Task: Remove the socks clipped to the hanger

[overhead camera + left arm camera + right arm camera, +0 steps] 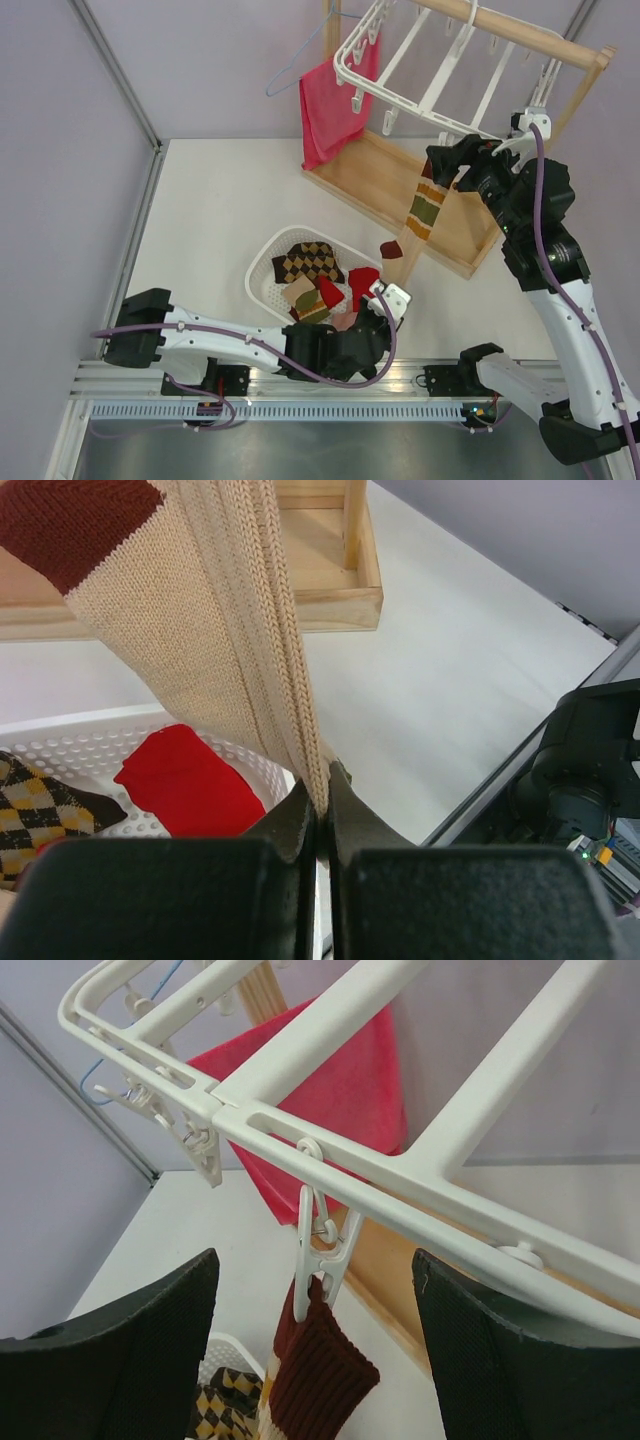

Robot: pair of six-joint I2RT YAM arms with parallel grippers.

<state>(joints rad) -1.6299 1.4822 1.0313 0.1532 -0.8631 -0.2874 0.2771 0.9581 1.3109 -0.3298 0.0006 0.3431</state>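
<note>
A striped brown/olive/cream sock (425,205) hangs by its dark red cuff (325,1370) from a white clip (322,1245) on the white hanger frame (420,60). My right gripper (447,165) is open. Its fingers stand either side of that clip in the right wrist view (312,1260) and do not touch it. My left gripper (388,298) is shut on the sock's cream ribbed lower end (220,630), pinched between the jaws in the left wrist view (322,800). Several socks lie in the white basket (262,265): argyle ones (308,262) and a red one (362,280).
The hanger (400,1180) hangs from a wooden stand (400,190) with a base tray. A red-pink towel (335,110) and a thin blue wire hanger (290,75) hang at its left end. The basket rim (90,750) lies just left of my left gripper.
</note>
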